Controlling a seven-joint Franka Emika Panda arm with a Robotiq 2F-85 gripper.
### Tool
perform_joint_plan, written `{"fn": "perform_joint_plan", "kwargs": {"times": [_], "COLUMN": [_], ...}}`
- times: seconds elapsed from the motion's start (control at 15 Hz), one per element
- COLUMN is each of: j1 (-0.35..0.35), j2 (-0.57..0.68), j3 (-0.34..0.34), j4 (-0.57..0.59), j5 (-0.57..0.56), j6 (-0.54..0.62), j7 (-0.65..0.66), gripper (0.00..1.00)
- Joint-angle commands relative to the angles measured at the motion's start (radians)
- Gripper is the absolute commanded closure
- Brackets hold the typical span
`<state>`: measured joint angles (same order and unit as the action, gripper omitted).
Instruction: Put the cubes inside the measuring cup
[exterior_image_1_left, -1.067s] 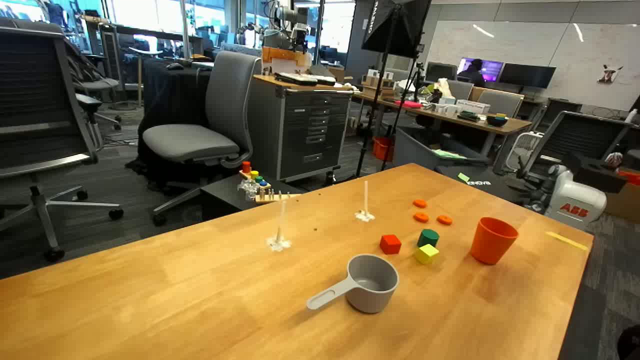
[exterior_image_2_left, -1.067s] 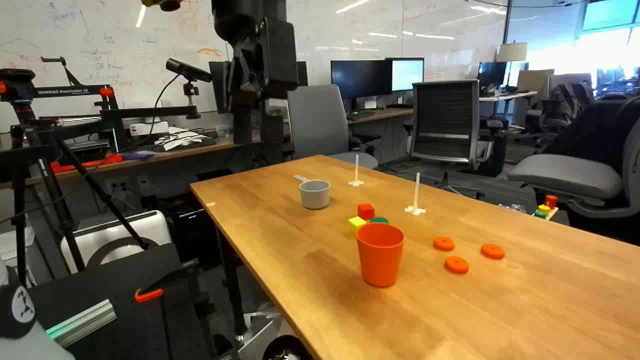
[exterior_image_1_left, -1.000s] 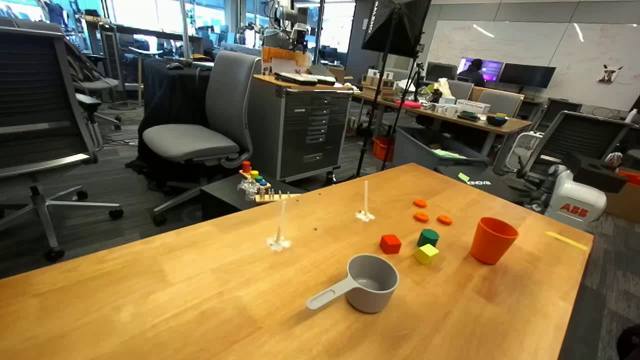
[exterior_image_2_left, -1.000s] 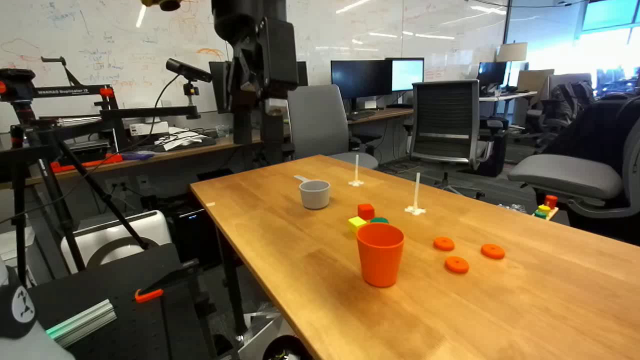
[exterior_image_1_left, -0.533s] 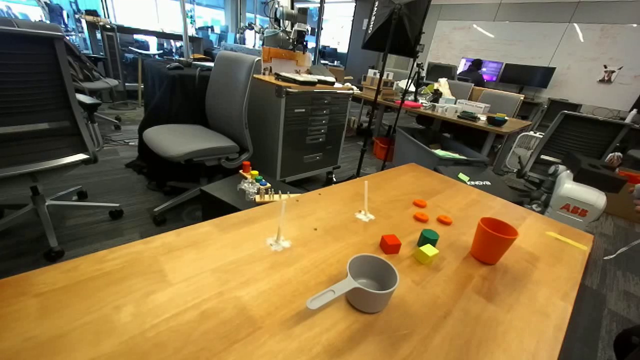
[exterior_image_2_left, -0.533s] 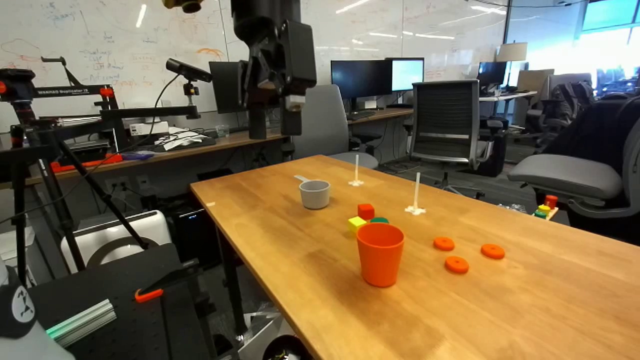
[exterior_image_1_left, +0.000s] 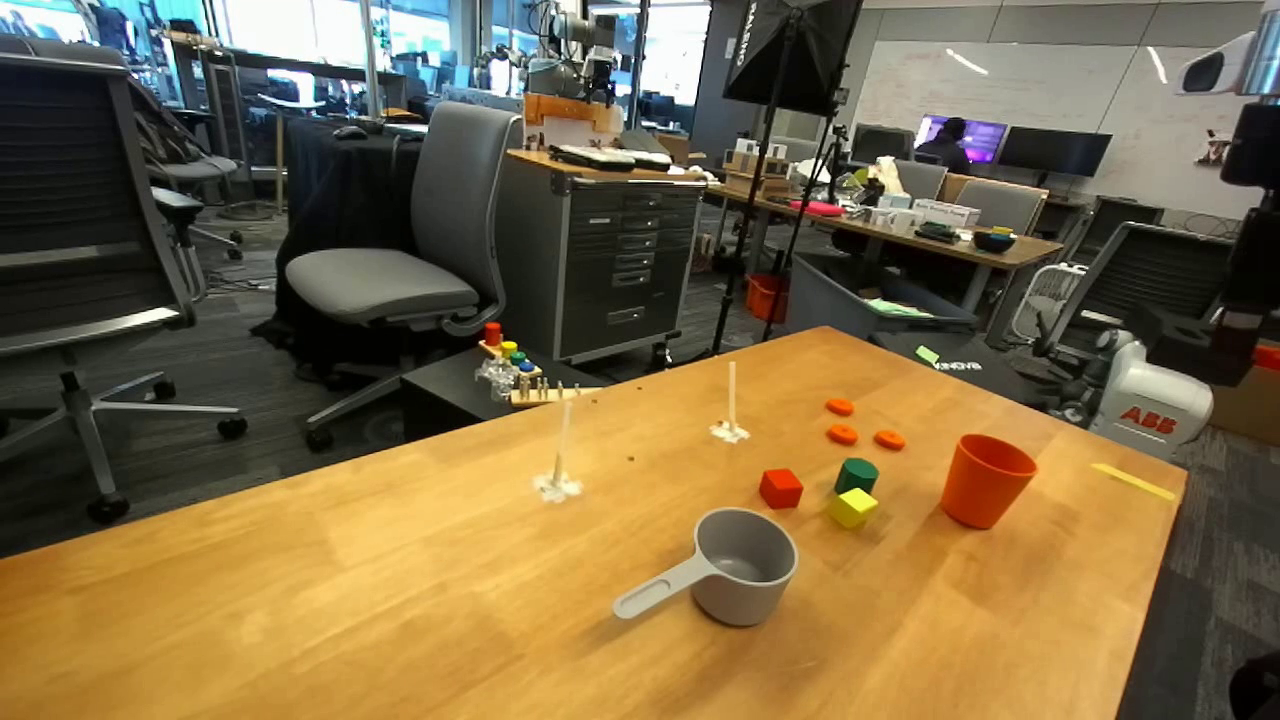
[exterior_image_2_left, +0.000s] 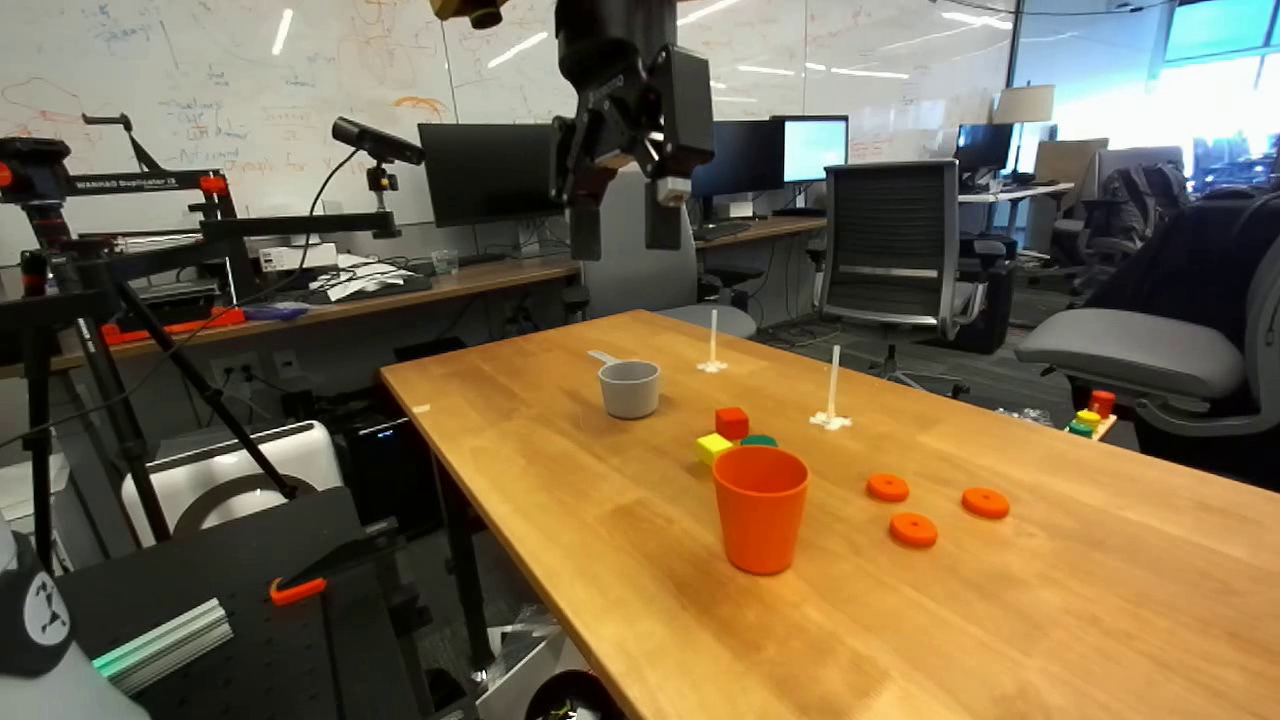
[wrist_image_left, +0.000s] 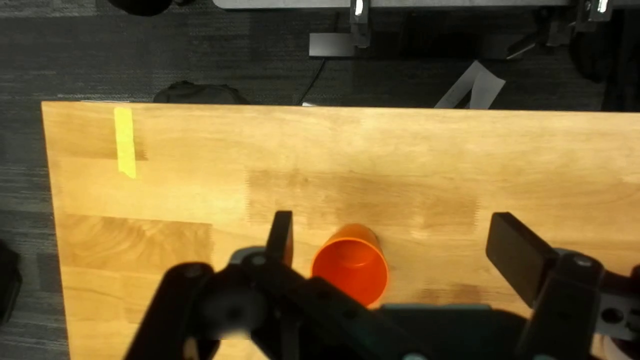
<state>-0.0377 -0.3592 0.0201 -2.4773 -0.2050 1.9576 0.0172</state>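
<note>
The red cube (exterior_image_1_left: 781, 488) and the yellow-green cube (exterior_image_1_left: 853, 508) lie on the table, outside the grey measuring cup (exterior_image_1_left: 738, 602). The measuring cup stands upright with its handle out to one side, and its visible inside is empty. An exterior view also shows the red cube (exterior_image_2_left: 732, 423), yellow-green cube (exterior_image_2_left: 714, 449) and measuring cup (exterior_image_2_left: 631, 396). My gripper (exterior_image_2_left: 625, 238) is open and empty, high above the table. In the wrist view my gripper (wrist_image_left: 392, 245) has its fingers wide apart; the cubes and measuring cup do not clearly show there.
An orange-red cup (exterior_image_1_left: 985, 485) stands near the cubes; in the wrist view the orange-red cup (wrist_image_left: 355, 265) shows between my fingers. A green cylinder (exterior_image_1_left: 857, 476) sits beside the yellow-green cube. Flat orange pieces (exterior_image_1_left: 842, 434) and two upright white sticks (exterior_image_1_left: 732, 400) are on the table.
My gripper has moved right and slightly up in an exterior view, and part of the arm has come in at the right edge of an exterior view. The table objects have not moved.
</note>
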Motion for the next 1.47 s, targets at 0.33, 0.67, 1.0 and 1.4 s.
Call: {"fn": "perform_joint_plan", "kwargs": {"times": [0.33, 0.67, 1.0, 1.4], "j1": [0.014, 0.046, 0.078, 0.096], "j2": [0.132, 0.349, 0.571, 0.841], "j3": [-0.003, 0.022, 0.029, 0.0], "j4": [0.087, 0.252, 0.46, 0.716], "j5": [0.015, 0.029, 0.029, 0.024], "j6": [0.037, 0.052, 0.017, -0.083], "j7": [0.006, 0.023, 0.041, 0.091], "gripper": [0.0, 0.0, 0.0, 0.0]}}
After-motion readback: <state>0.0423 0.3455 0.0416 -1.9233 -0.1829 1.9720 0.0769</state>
